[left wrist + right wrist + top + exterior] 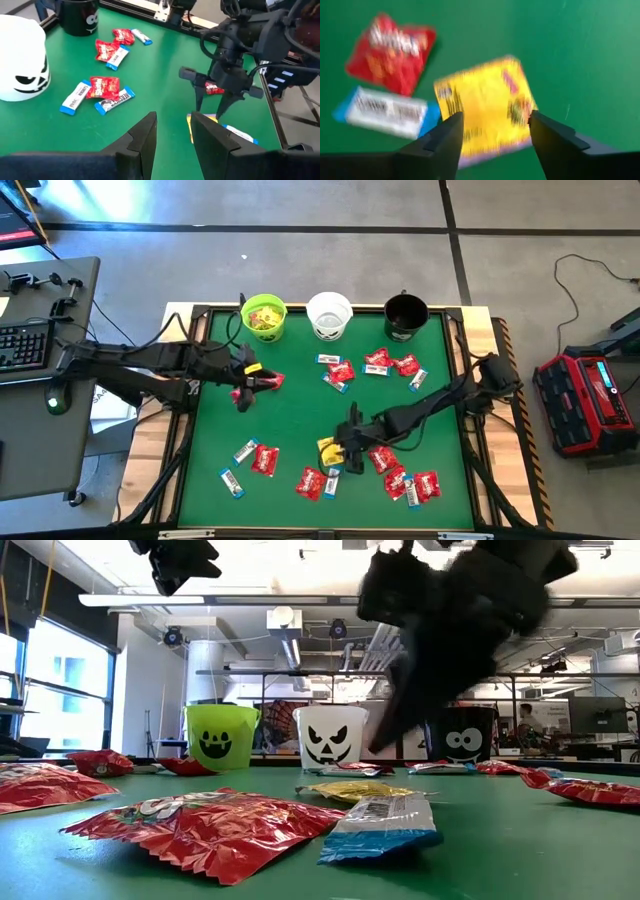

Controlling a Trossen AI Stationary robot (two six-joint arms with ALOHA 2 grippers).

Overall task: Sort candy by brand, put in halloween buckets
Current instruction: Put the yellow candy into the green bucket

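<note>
While only the lime green bucket (264, 316) holds candy, my right gripper (345, 445) fingers straddle a yellow packet (485, 107), spread wide; my left gripper (262, 380) holds nothing; most pieces remain on the table (300, 415).

Candy wrappers (205, 828): glossy, crinkled foil-like film. Buckets (221, 736): smooth, shiny plastic. Table top (300, 420): matt green, felt-like, with pale wood (150, 442) along its edges. Gripper fingers (440, 145): matt black plastic.
</note>
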